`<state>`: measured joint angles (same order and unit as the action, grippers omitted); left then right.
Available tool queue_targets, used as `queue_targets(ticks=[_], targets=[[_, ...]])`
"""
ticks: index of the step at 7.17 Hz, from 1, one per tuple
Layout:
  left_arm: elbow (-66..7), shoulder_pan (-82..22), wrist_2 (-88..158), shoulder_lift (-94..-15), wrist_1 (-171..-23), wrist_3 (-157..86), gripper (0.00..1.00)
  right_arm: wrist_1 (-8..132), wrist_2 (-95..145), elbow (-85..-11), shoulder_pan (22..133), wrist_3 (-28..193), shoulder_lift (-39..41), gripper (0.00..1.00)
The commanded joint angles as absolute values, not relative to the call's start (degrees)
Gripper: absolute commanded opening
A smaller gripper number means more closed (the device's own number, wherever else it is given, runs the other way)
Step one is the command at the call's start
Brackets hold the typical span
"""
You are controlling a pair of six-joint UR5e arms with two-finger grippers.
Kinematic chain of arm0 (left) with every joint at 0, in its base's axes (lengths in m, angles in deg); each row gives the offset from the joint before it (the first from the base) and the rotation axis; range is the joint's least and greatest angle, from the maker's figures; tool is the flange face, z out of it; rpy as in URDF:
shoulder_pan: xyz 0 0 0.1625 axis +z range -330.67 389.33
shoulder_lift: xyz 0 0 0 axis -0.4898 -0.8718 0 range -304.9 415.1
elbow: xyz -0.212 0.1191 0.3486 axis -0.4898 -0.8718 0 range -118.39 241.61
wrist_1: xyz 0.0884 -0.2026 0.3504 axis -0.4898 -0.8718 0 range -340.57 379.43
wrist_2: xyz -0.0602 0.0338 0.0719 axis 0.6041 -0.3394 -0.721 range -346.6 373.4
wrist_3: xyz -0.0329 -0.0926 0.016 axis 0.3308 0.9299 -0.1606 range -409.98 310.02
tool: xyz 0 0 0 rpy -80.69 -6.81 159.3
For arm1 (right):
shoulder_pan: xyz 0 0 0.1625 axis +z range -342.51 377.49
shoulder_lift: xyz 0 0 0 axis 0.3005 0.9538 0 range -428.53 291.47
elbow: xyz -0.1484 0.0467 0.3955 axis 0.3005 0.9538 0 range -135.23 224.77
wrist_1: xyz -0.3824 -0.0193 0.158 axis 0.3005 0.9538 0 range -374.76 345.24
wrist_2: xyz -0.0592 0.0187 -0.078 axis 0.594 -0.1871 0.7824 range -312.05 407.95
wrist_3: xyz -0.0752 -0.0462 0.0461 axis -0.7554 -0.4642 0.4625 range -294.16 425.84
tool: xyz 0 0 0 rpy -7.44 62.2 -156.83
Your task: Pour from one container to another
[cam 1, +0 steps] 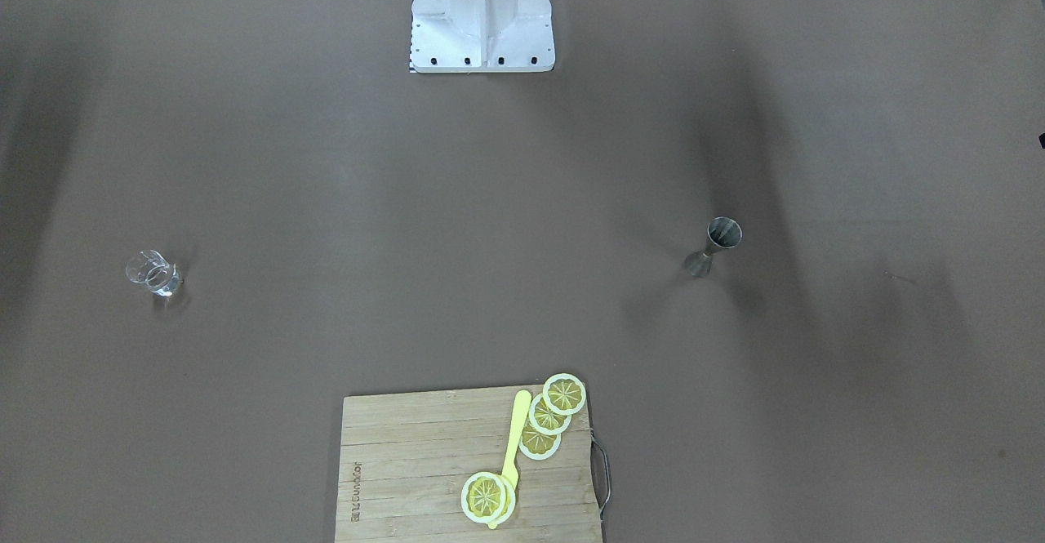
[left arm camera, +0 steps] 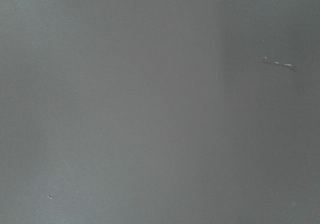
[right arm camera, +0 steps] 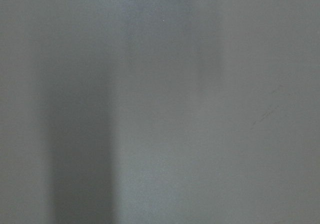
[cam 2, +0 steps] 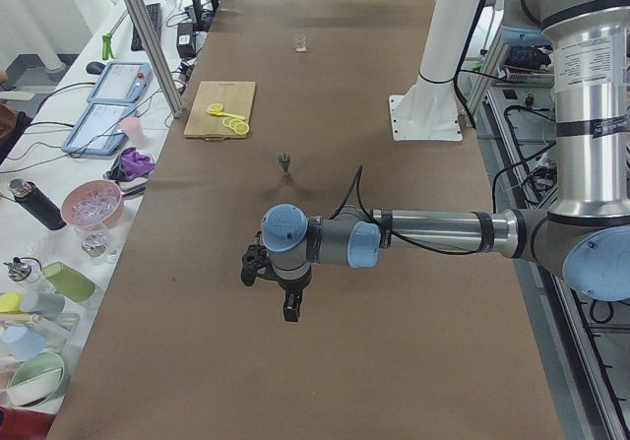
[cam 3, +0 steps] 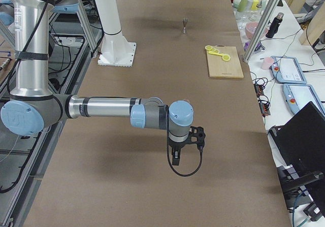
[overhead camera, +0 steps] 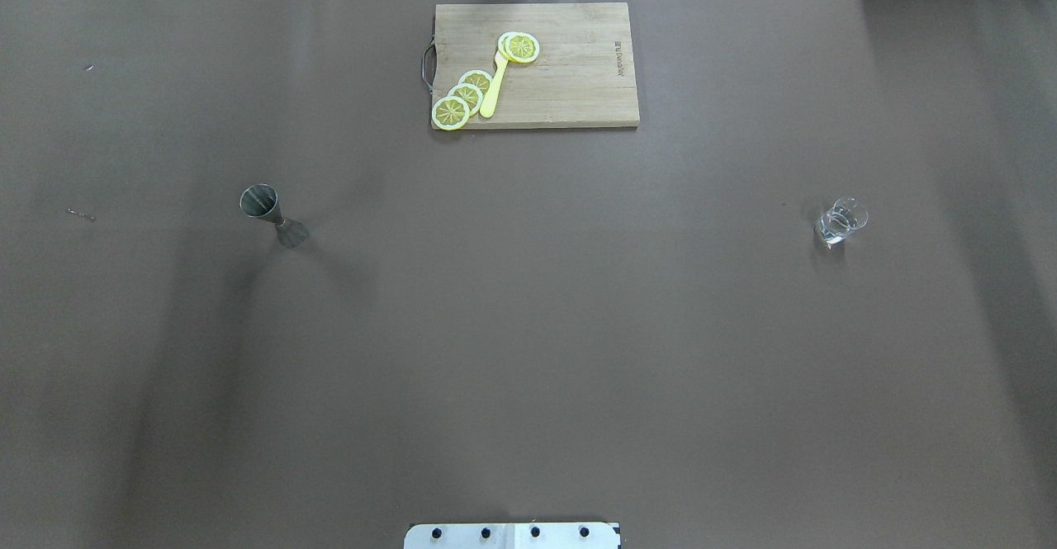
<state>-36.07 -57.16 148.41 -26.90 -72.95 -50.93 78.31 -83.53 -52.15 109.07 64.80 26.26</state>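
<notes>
A steel hourglass jigger (overhead camera: 272,215) (cam 1: 714,247) stands upright on the brown table, on the robot's left side. A small clear glass (overhead camera: 841,220) (cam 1: 153,273) stands far off on the right side. My left gripper (cam 2: 290,307) shows only in the exterior left view, hanging over bare table well short of the jigger (cam 2: 285,164); I cannot tell whether it is open or shut. My right gripper (cam 3: 176,158) shows only in the exterior right view, also over bare table, and I cannot tell its state. Both wrist views show nothing but table cover.
A wooden cutting board (overhead camera: 578,87) (cam 1: 408,461) lies at the far middle edge, carrying several lemon slices (overhead camera: 462,99) and a yellow utensil (overhead camera: 494,87). The robot's white base (cam 1: 482,16) stands at the near middle. Cups, bowls and tablets (cam 2: 108,105) sit beyond the far edge.
</notes>
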Motion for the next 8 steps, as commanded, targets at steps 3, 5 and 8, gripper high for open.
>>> queue_targets(ticks=[3,5,8], targets=[[-36.0,-57.2,148.5,-27.0,-73.0,-50.9,0.98,78.3,-83.5,-52.5,109.2,64.9,26.7,1.00],[-36.0,-57.2,148.5,-27.0,-73.0,-50.9,0.98,78.3,-83.4,-52.5,109.1,64.8,26.2,1.00],[-36.1,-57.2,148.5,-27.1,-73.0,-50.7,0.98,78.3,-83.5,-52.6,109.1,63.9,25.8,1.00]])
